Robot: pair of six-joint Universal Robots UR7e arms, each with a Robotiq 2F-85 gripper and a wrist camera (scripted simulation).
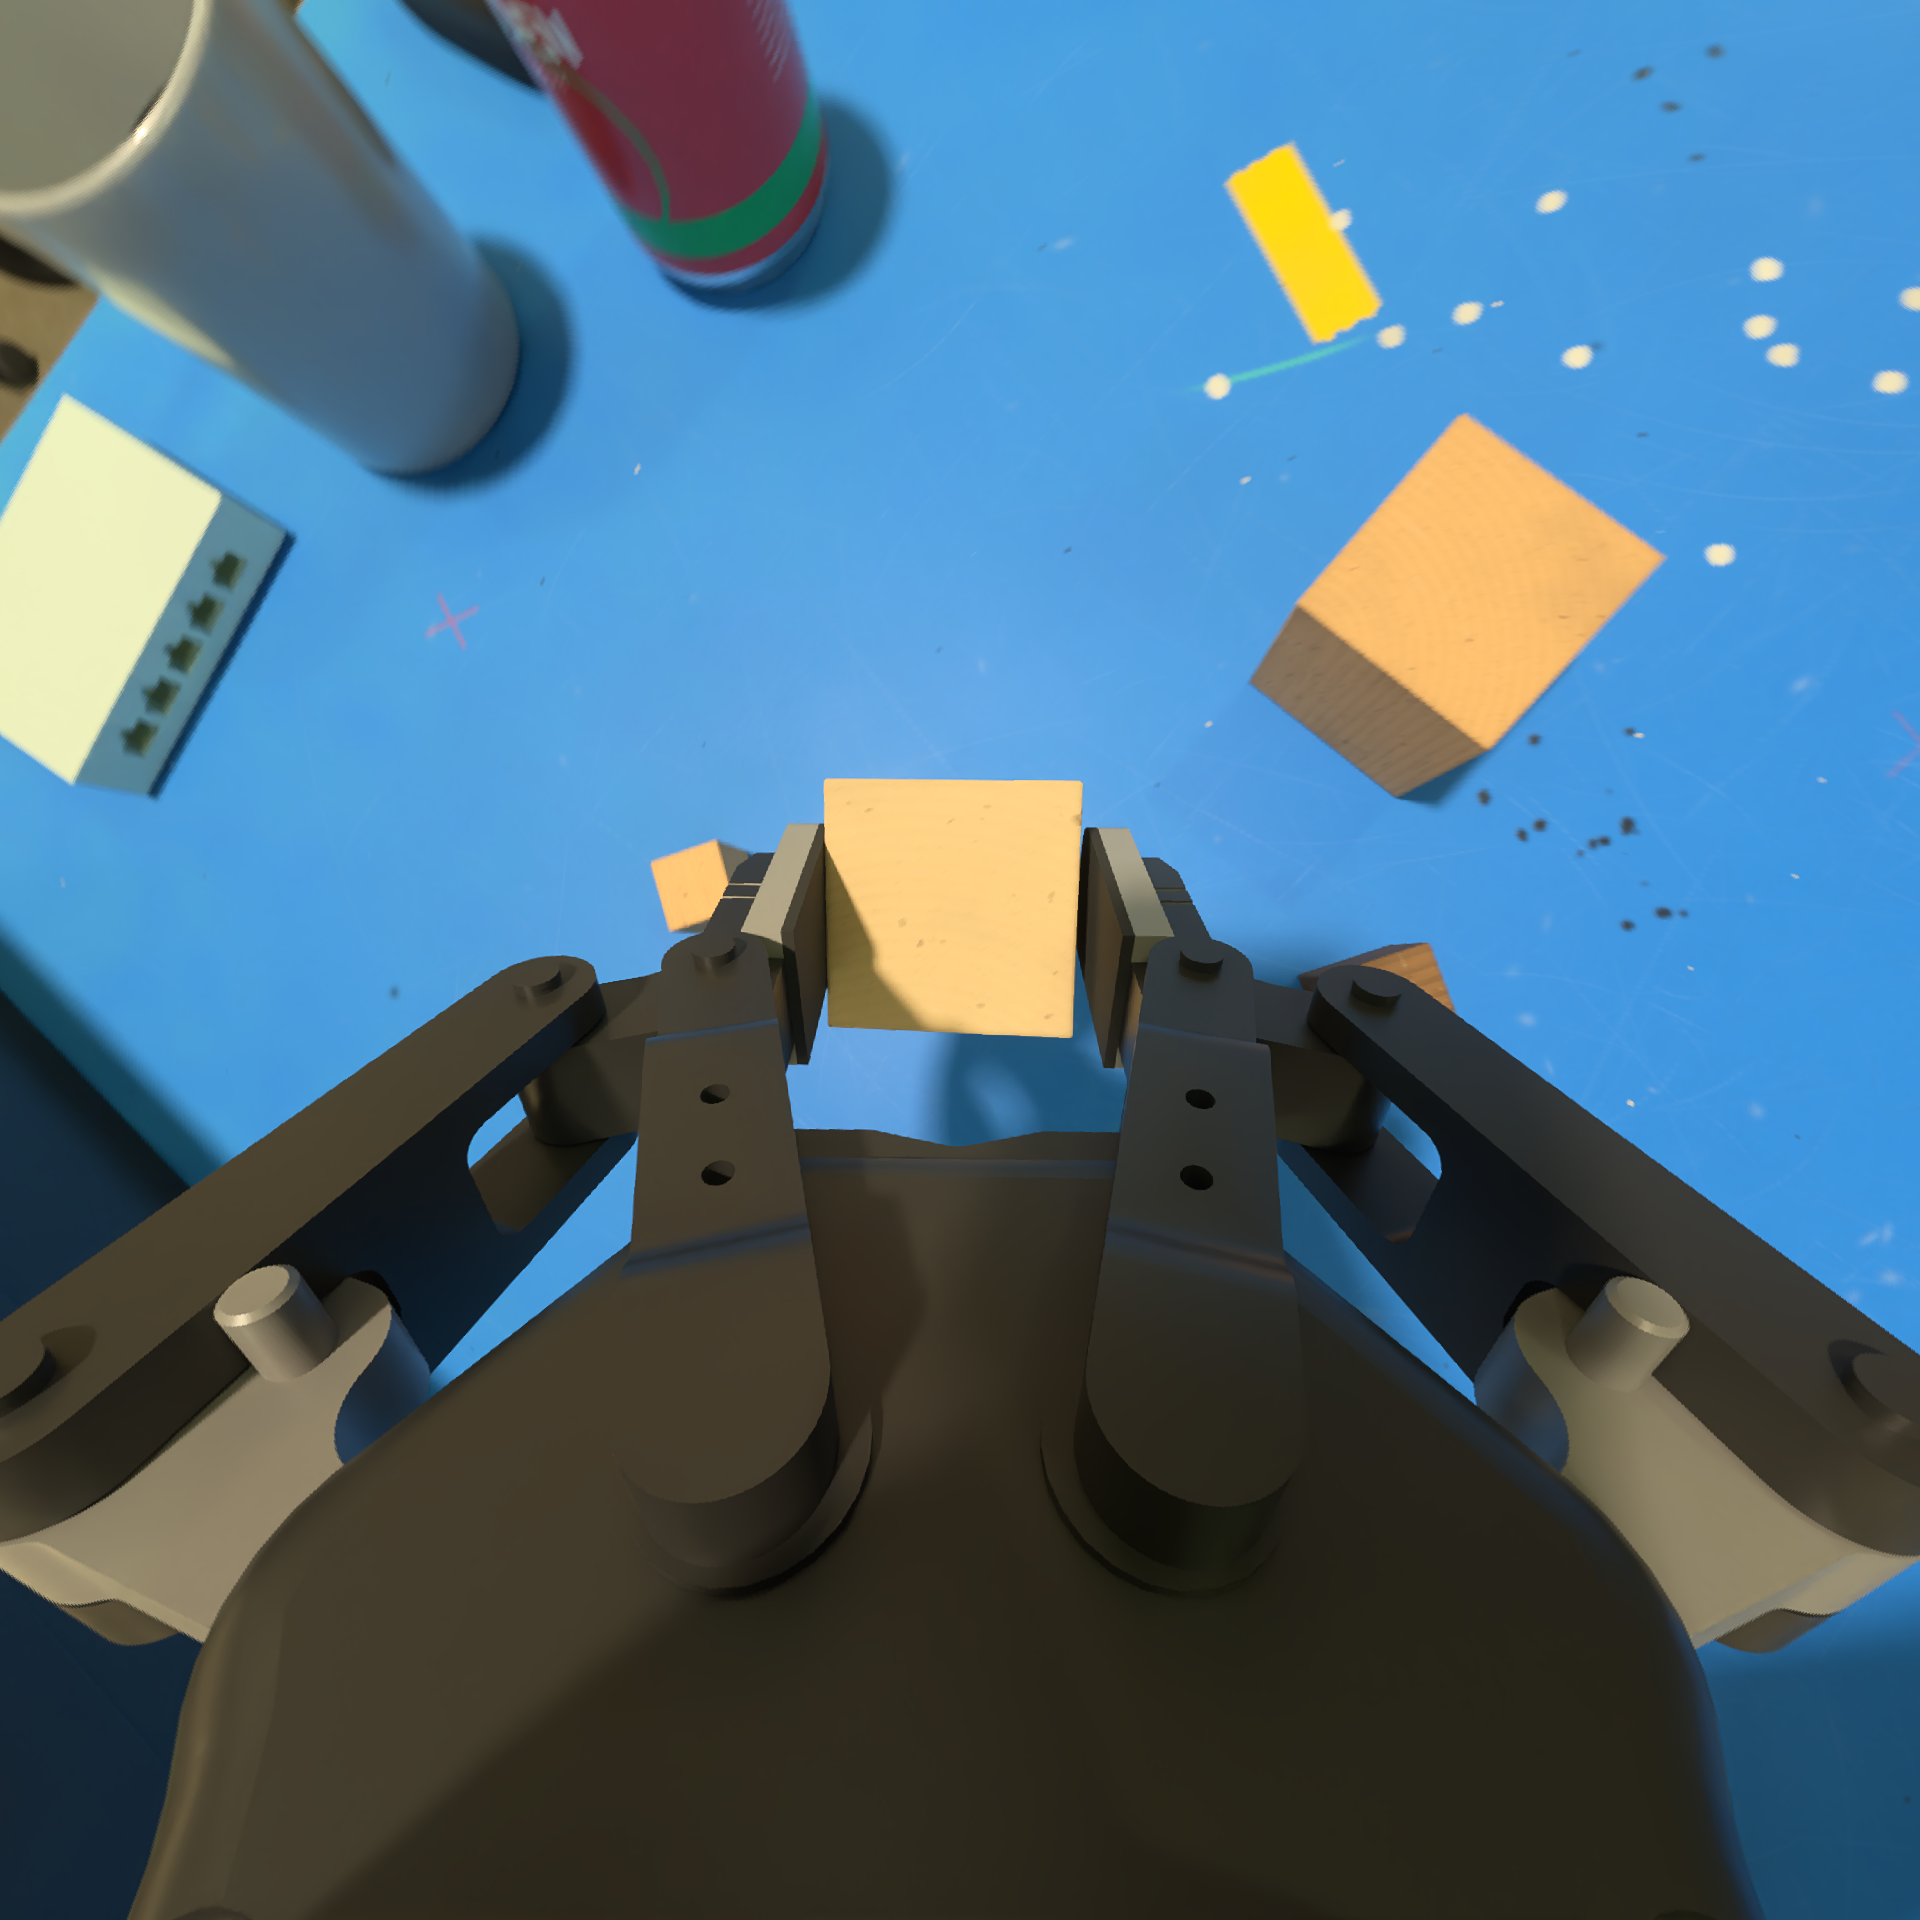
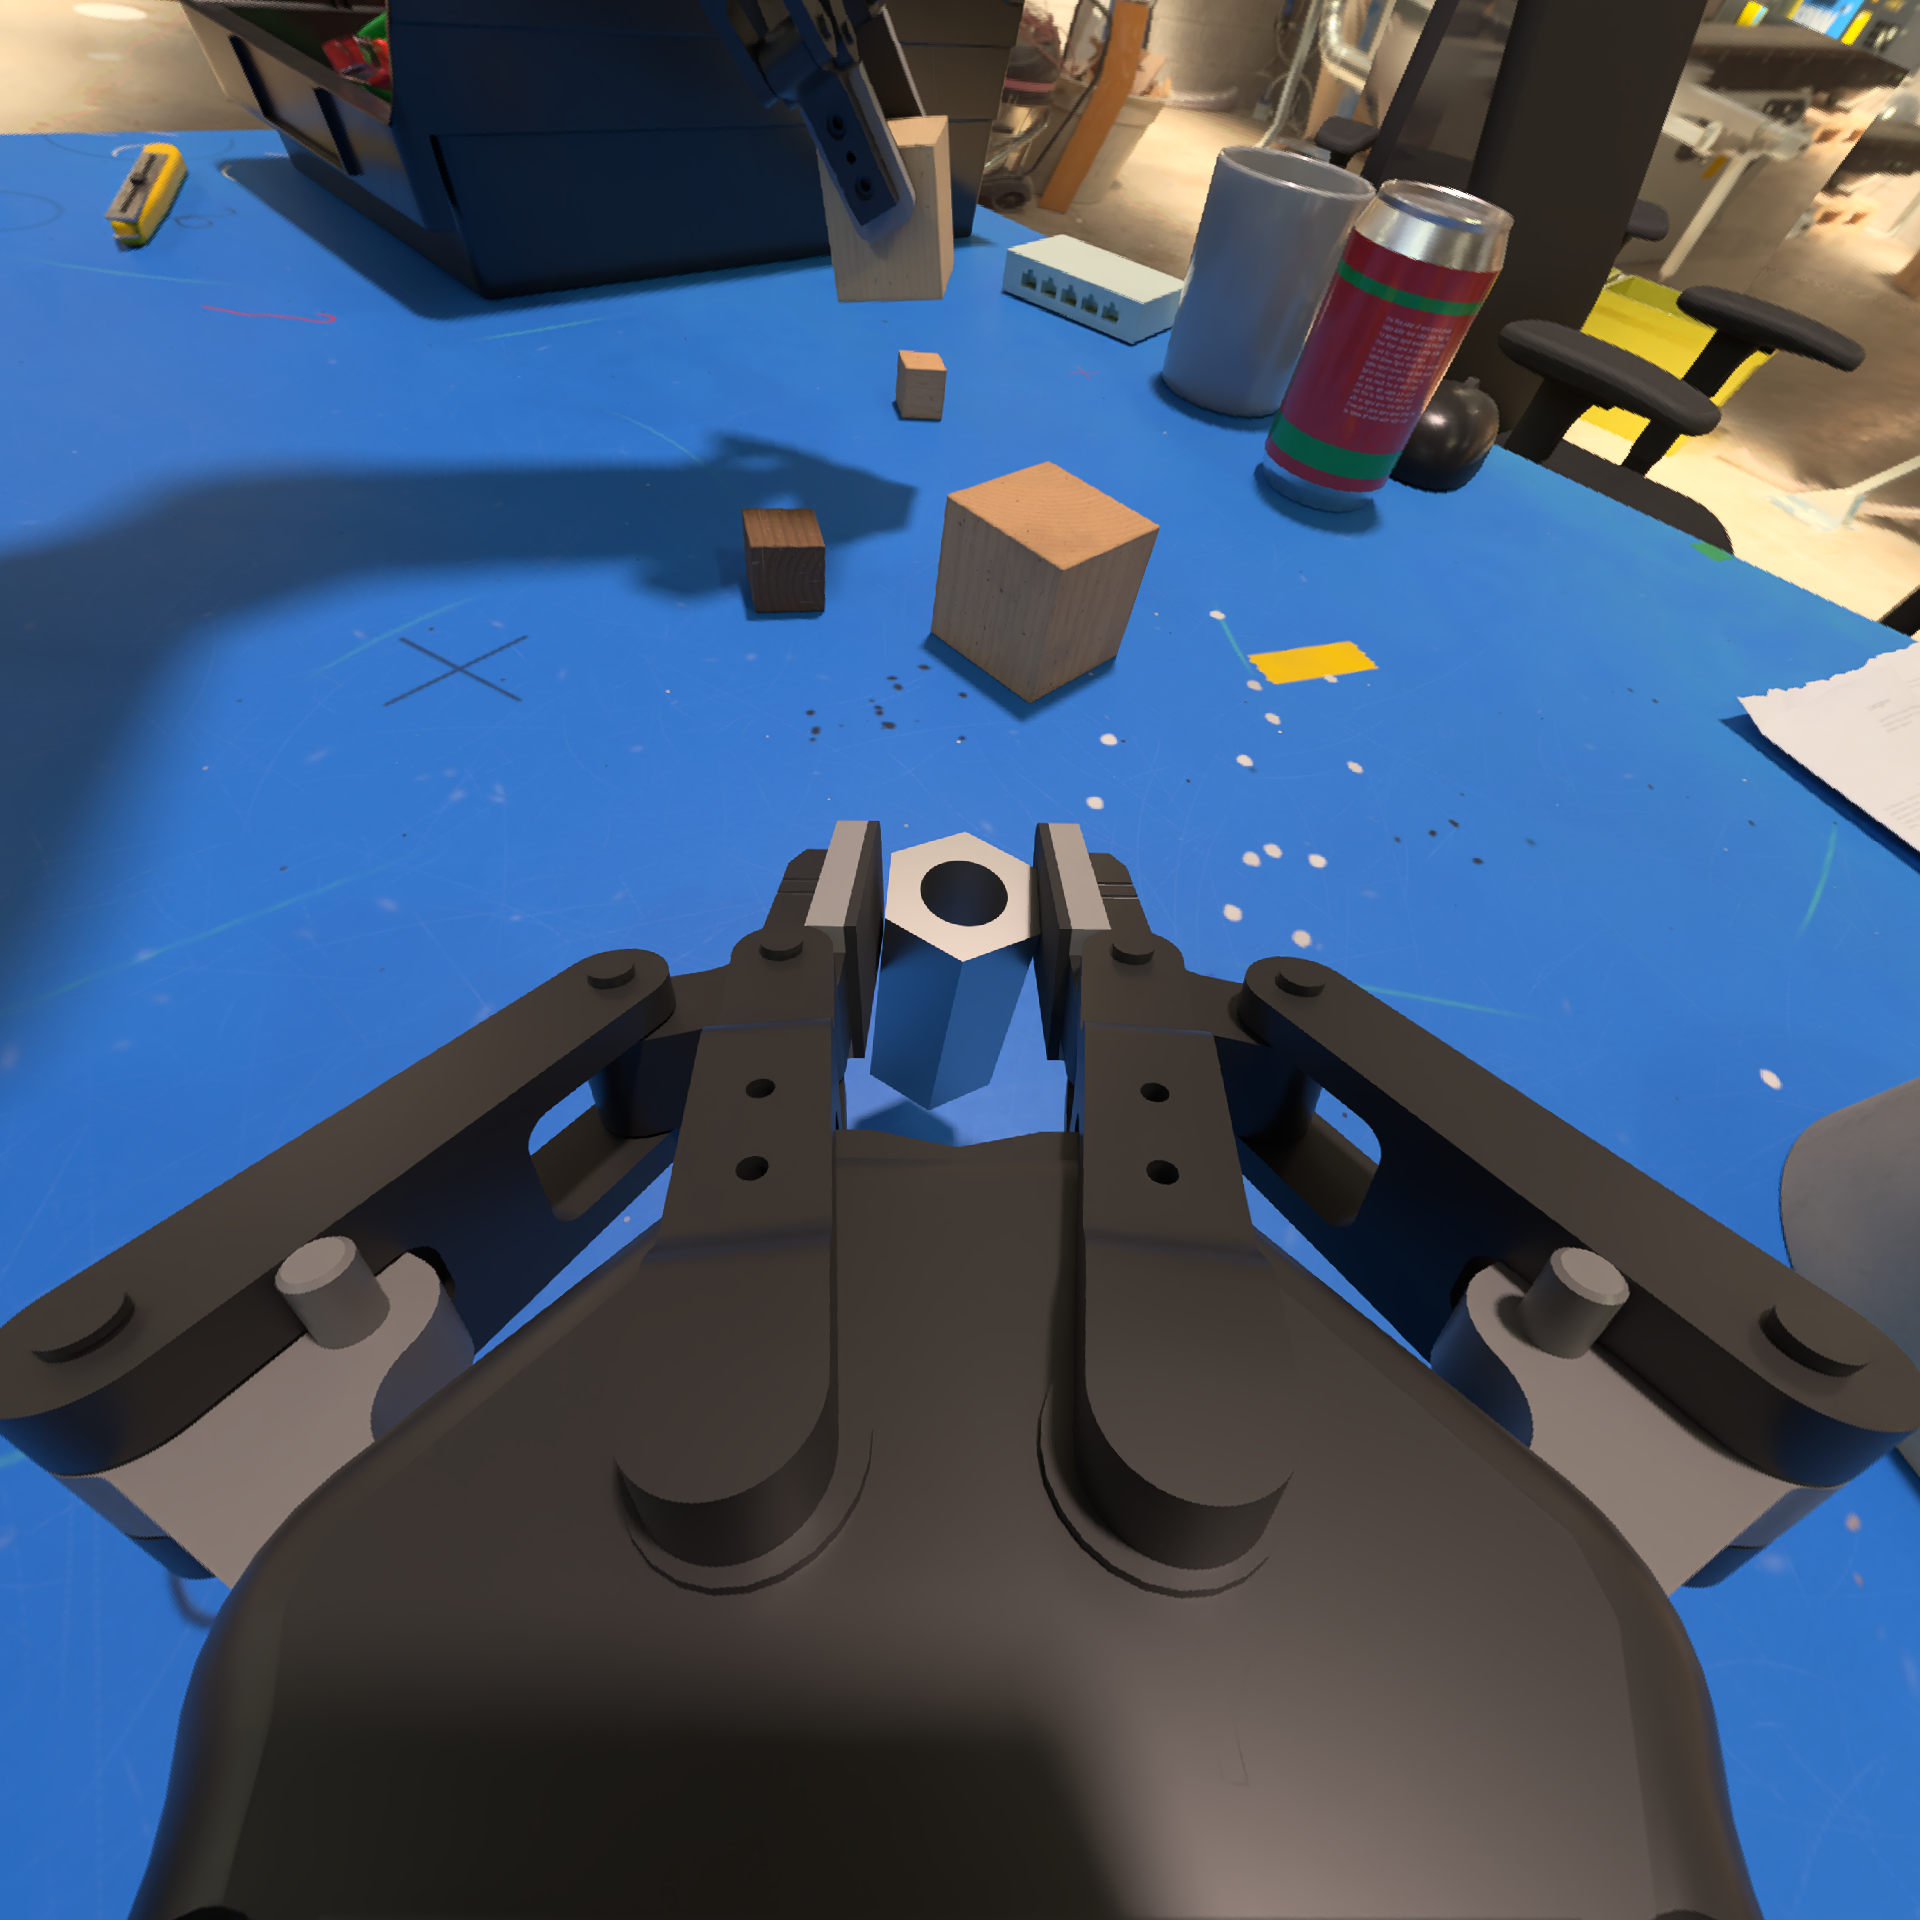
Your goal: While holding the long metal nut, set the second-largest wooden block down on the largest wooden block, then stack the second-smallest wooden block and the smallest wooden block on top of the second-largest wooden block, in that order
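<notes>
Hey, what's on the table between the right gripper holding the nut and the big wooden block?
Nothing solid: in the right wrist view, only bare blue table with paint specks lies between the right gripper and the largest wooden block.

The left tool's linkage hides most of the dark wooden block (image 1: 1397, 964); the paper sheet (image 2: 1849, 732) runs off-frame.
</notes>
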